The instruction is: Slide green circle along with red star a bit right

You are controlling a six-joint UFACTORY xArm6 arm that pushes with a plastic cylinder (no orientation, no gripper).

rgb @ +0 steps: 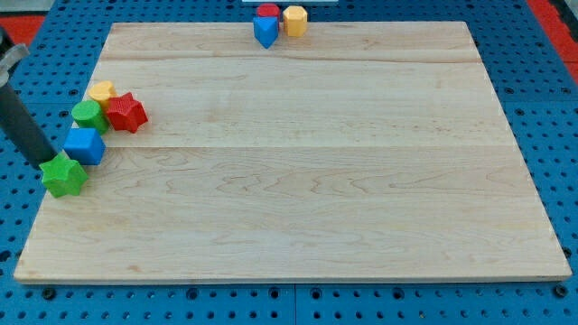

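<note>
Resting at the view's left edge, my tip (47,162) touches the green star (63,175); no hand exists to judge. Just right sit the blue block (84,145), green circle (88,115), yellow block (101,91) and red star (125,112), clustered on the surface (298,181). Near the top edge: red (267,12), blue (265,32), yellow (294,20).

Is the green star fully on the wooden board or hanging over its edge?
Hanging over: the green star straddles the wooden board at its left edge, part over the blue pegboard.
</note>
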